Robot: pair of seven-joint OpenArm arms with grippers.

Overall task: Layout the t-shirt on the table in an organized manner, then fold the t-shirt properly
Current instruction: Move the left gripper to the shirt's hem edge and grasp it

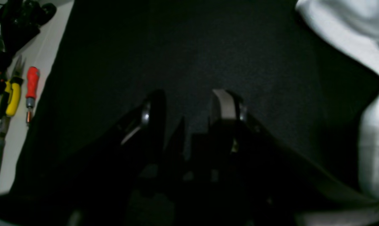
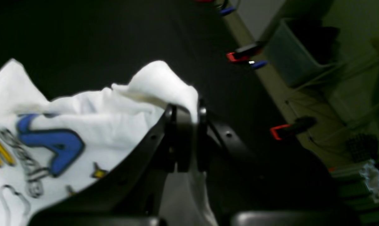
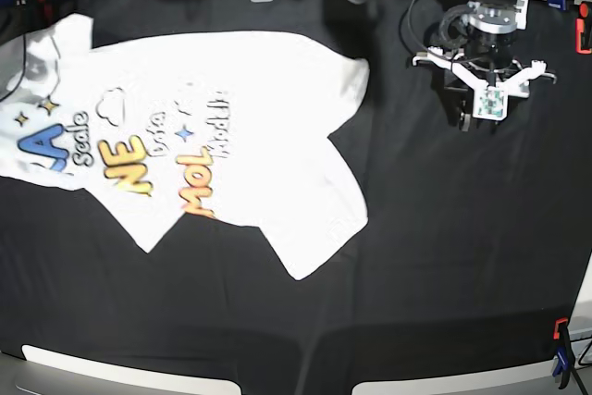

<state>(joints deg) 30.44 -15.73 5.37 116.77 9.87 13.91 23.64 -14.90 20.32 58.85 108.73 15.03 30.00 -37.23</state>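
Observation:
The white t-shirt (image 3: 231,127) lies spread on the black table (image 3: 444,256), colourful print facing up, with one sleeve near the middle back. My right gripper (image 2: 184,114) is shut on a raised fold of the t-shirt's white edge (image 2: 158,78), close to the blue letter A of the print (image 2: 57,141). That gripper does not show clearly in the base view. My left gripper (image 1: 191,100) is open and empty above bare black cloth (image 1: 208,47). In the base view it (image 3: 486,108) is at the back right, apart from the shirt. White cloth (image 1: 340,31) shows at the upper right of the left wrist view.
A red-handled screwdriver (image 1: 32,83) and yellow-handled pliers (image 1: 13,97) lie on a white surface beyond the table edge. Red and blue clamps (image 2: 239,56) (image 2: 282,130) grip the table edge, with a grey bin (image 2: 296,53) behind. A clamp (image 3: 561,349) sits at the front right.

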